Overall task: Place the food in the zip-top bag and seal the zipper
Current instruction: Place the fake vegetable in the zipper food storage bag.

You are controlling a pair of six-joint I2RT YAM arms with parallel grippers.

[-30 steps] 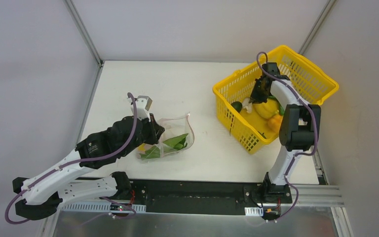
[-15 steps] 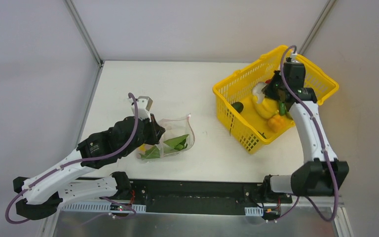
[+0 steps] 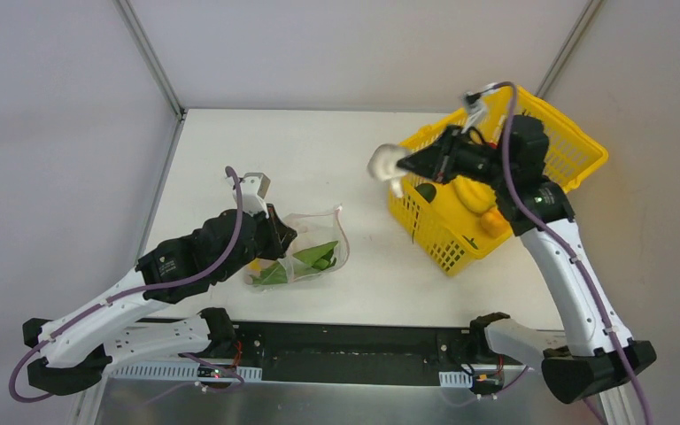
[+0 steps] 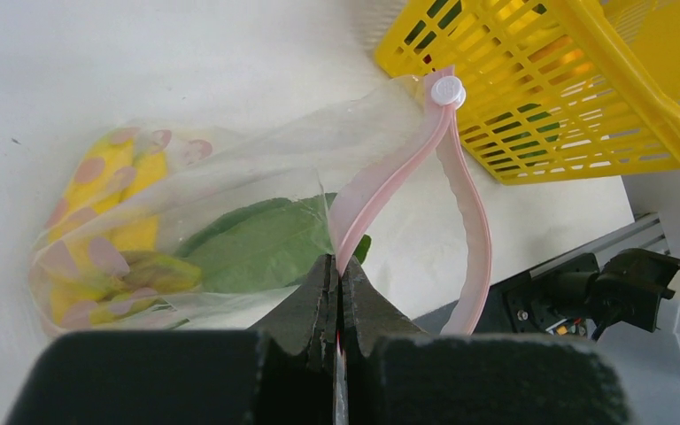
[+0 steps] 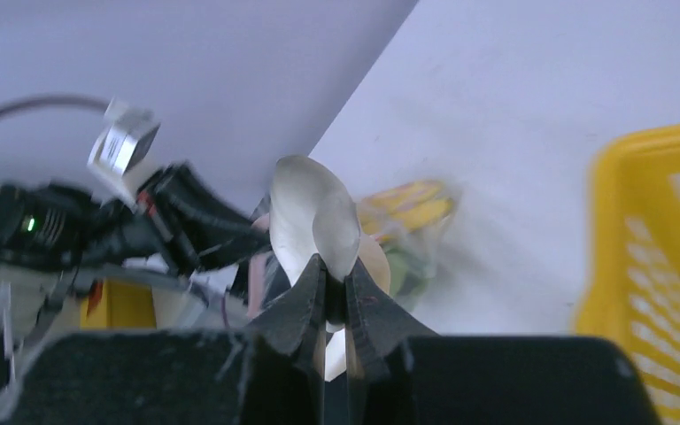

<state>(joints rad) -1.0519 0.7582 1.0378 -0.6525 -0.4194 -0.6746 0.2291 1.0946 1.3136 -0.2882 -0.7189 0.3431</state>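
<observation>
- The left pincer [image 4: 336, 282] is clamping fully closed on the zipper [image 4: 388, 181], the pink strip at the mouth of the zip-top bag [image 3: 317, 241]. From the top view the arm is hiding that pinch, so only the left wrist cam is showing it properly.
- The bag is lying on the desk [image 3: 319, 150] right by the left arm, with its mouth gaping on the side facing the basket. The white slider [image 4: 447, 90] is sitting at the far end of the strip.
- Inside it, green leaves [image 3: 315, 256] are showing through the plastic. The yellow banana bunch [image 4: 111, 190] is only really readable from the wrist cam, since the arm is covering most of it from above.
- The white mushroom [image 3: 388, 162] is hanging in the air over the desk, just beside the left corner of the yellow basket [image 3: 575, 158]. The right pincer [image 5: 329, 288] is gripping it by the edge of its cap, jaws nearly together.
- The right wrist cam is looking pretty blurry, and the mushroom is blocking part of the bag there.
- Down in the basket, an orange pepper [image 3: 494, 220] and a yellow piece [image 3: 469, 195] are peeking out, and the right arm is cutting off the rest.
</observation>
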